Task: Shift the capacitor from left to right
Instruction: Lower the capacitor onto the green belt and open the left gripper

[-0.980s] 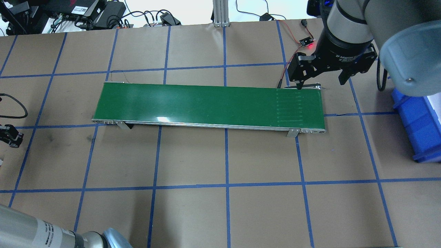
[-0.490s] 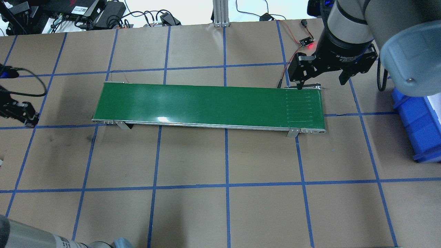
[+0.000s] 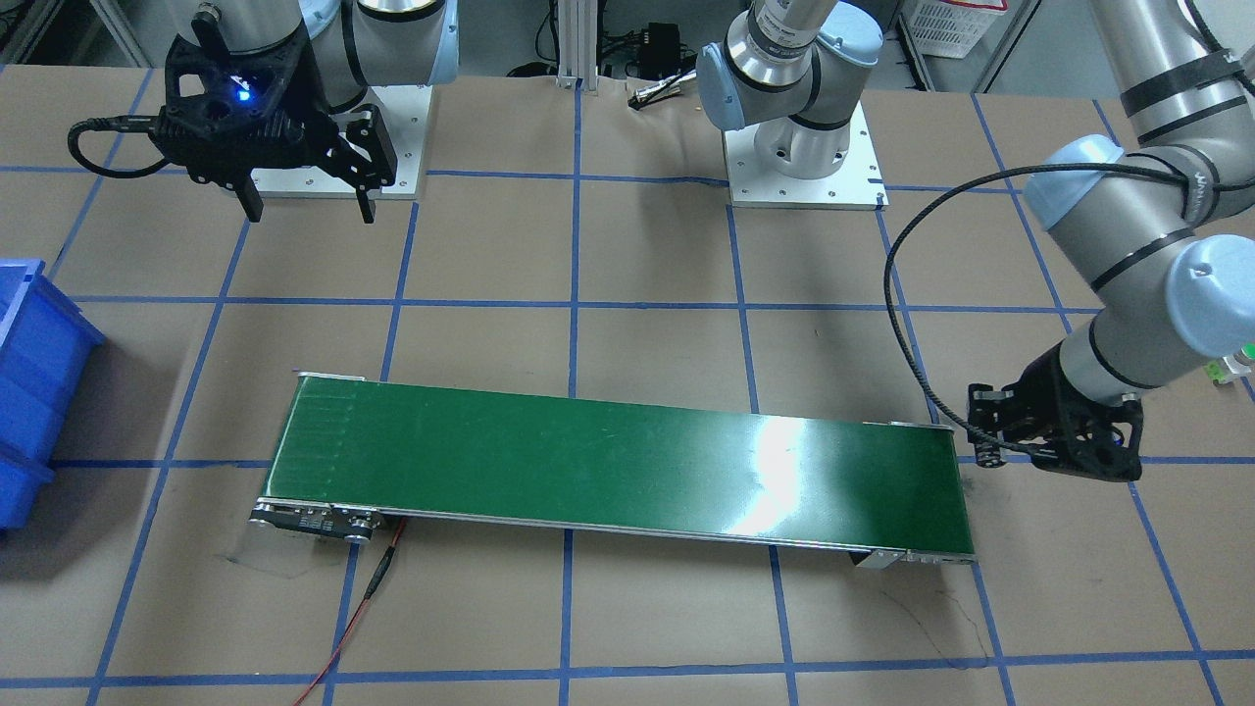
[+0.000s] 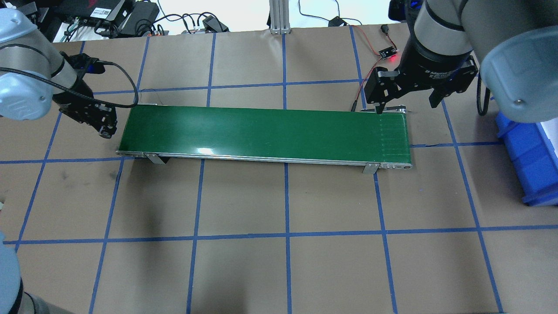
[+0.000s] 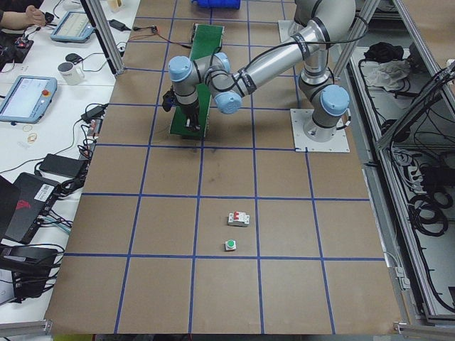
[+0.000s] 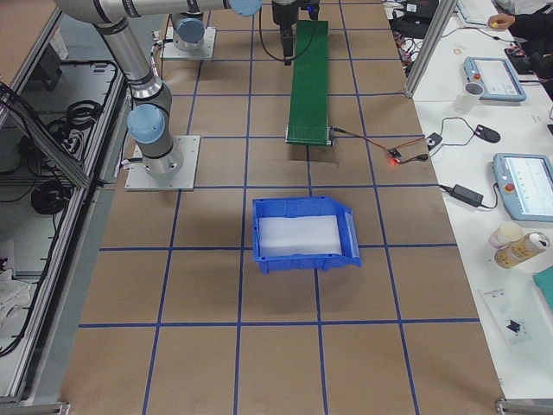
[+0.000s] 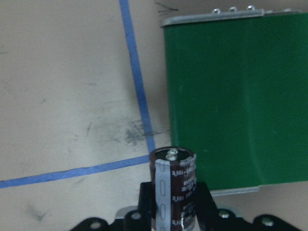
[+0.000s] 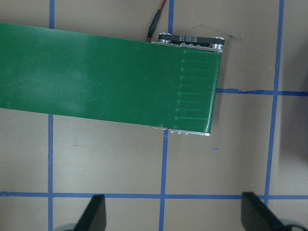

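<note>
The capacitor (image 7: 173,185), a dark stubby cylinder with a silvery stripe and top, stands upright between my left gripper's (image 7: 173,214) jaws in the left wrist view. My left gripper (image 4: 104,126) is shut on it and hovers just off the left end of the green conveyor belt (image 4: 266,133); it also shows in the front view (image 3: 990,441). The capacitor itself is hidden in the overhead view. My right gripper (image 4: 406,105) is open and empty above the belt's right end, by its far edge, and also shows in the front view (image 3: 310,211).
A blue bin (image 4: 529,161) with a white liner stands right of the belt. A small sensor board with a red light (image 4: 388,53) and its wires lie behind the belt's right end. A white breaker (image 5: 238,219) and a green push button (image 5: 230,246) lie far left on the table.
My left arm has swung in from the table's left edge to the belt's left end. The seam marks on the belt have shifted right. The right gripper has stayed put.
</note>
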